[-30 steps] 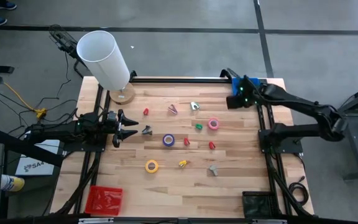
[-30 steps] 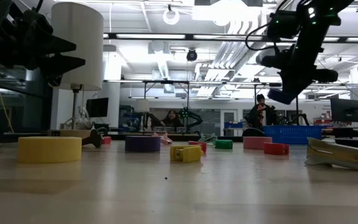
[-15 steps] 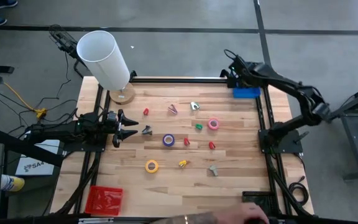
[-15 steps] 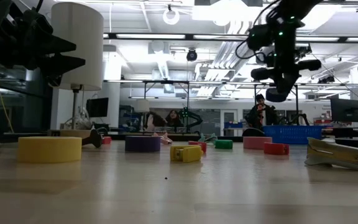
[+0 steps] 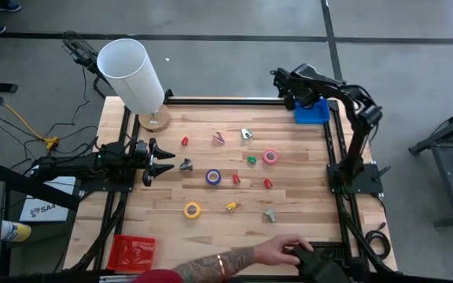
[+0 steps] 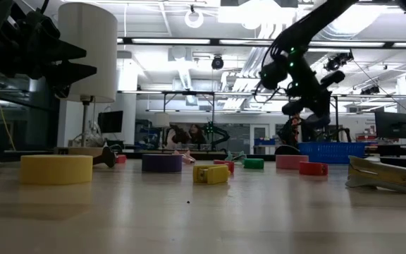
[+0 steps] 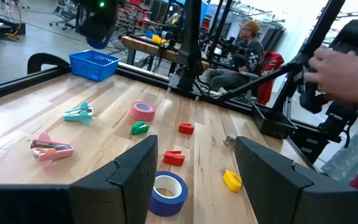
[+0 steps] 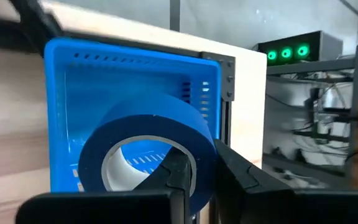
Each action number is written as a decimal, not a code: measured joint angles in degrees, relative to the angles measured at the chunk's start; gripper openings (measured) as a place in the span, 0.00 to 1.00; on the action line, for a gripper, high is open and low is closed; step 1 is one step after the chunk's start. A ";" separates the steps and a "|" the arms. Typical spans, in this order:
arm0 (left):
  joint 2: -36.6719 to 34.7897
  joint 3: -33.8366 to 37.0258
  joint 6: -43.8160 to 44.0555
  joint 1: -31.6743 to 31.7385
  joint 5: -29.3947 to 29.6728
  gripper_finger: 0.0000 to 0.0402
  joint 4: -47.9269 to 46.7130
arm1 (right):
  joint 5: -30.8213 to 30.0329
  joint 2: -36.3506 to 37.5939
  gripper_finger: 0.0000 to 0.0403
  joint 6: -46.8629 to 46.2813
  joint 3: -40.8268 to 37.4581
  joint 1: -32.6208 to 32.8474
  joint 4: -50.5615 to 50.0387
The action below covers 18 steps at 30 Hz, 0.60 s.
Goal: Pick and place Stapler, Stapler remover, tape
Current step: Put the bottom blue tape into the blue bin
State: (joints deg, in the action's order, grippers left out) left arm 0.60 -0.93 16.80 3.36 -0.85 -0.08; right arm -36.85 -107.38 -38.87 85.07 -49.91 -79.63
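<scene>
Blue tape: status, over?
Right gripper shut on blue tape, over blue basket. Left gripper open, waiting at left edge. Person's hand at near edge, clear of basket.

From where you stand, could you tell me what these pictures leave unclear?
- Blue basket: in the high view the right gripper covers part of it; the right wrist view's blue tape roll hides its floor.
- Red tray: contents too small, high view.
- Person's hand: the object under it is dark and indistinct.
</scene>
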 joint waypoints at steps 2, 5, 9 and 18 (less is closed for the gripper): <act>0.02 0.00 0.01 -0.01 0.00 0.53 0.01 | -0.69 -1.71 0.08 1.70 0.55 -0.14 -0.03; 0.00 0.00 0.02 -0.02 -0.01 0.53 0.02 | -2.54 -3.79 0.08 5.26 1.04 -0.79 -0.05; 0.01 0.00 0.02 -0.01 -0.01 0.53 0.01 | -4.56 -5.13 0.08 8.28 1.65 -1.95 -0.04; 0.00 0.00 0.01 -0.01 0.01 0.53 0.00 | -2.48 -5.17 0.08 5.91 1.45 -5.81 -3.65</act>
State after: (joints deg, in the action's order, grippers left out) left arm 0.60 -0.93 16.81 3.34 -0.84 -0.08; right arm -39.32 -112.55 -32.96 86.52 -55.72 -83.28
